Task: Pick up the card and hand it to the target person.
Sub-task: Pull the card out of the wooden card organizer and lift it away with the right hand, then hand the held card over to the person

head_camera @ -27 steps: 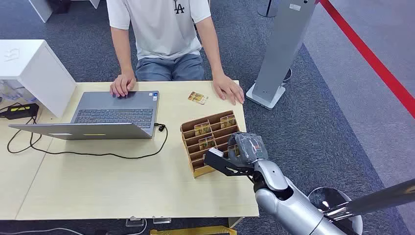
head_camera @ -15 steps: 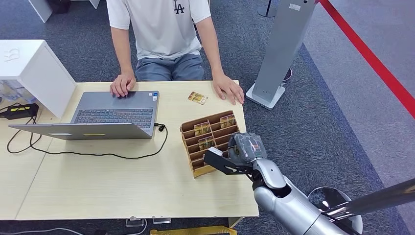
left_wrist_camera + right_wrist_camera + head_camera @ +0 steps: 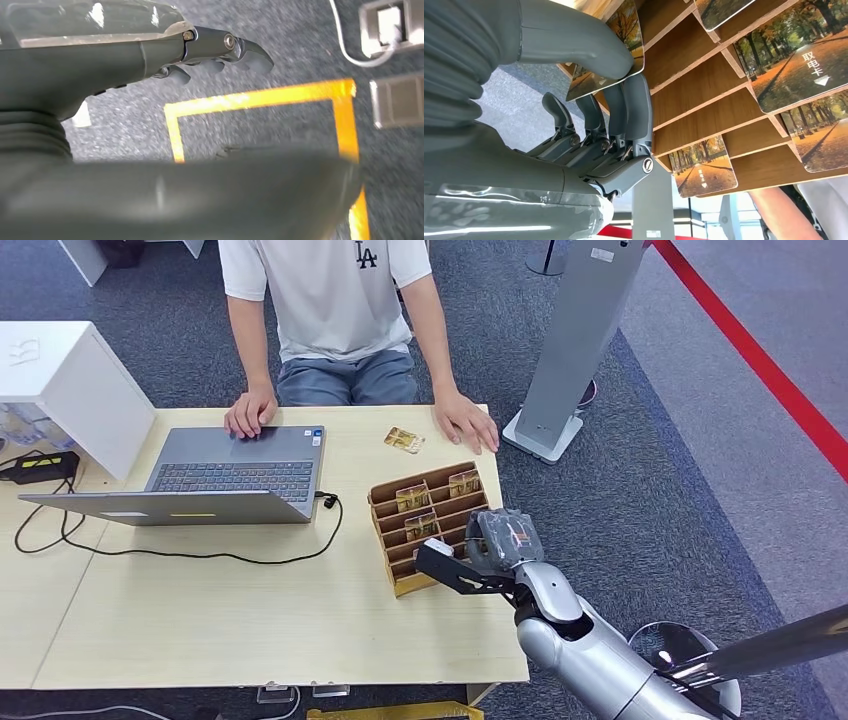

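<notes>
Right hand (image 3: 589, 100): thumb and fingers pinch card (image 3: 611, 55) at the wooden rack (image 3: 425, 525) near edge. Left hand (image 3: 150, 50): released.

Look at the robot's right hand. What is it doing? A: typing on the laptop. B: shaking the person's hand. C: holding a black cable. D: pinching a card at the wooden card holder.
D: in the right wrist view the right hand pinches a card between thumb and fingers, right at the slots of the wooden card holder; the head view shows that hand at the holder's near right corner.
</notes>
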